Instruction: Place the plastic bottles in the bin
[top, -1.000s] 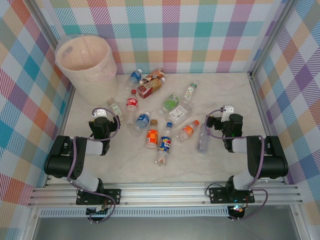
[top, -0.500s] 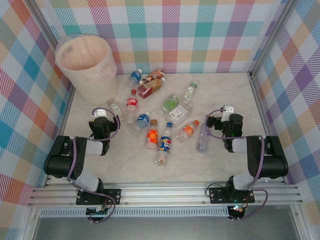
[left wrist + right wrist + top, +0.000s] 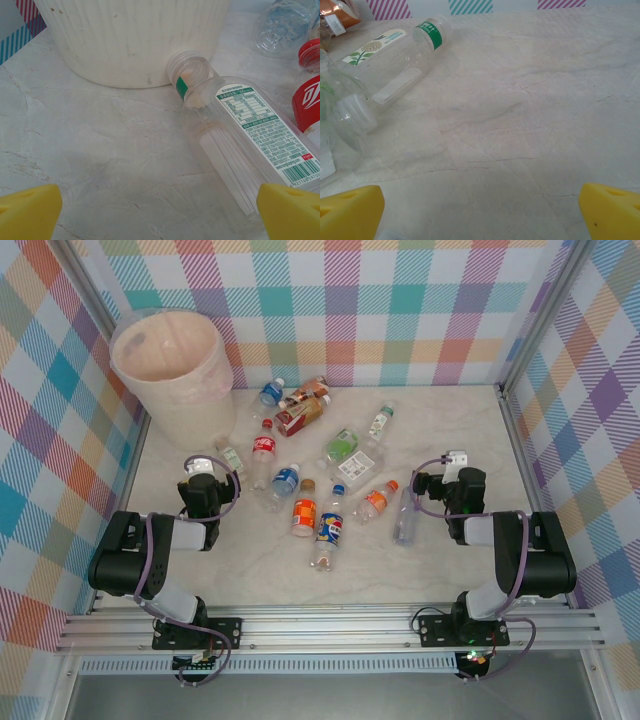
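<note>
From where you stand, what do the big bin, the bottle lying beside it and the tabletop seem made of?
The bin looks like matte cream plastic: ribbed walls, a few scuffs. The bottle seems thin clear plastic: glossy, see-through, with a printed label. The tabletop looks like pale veined marble, though it may be printed laminate.

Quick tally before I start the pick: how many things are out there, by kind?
plastic bottles: 13, all lying on the table
bin: 1
Total: 14
</note>
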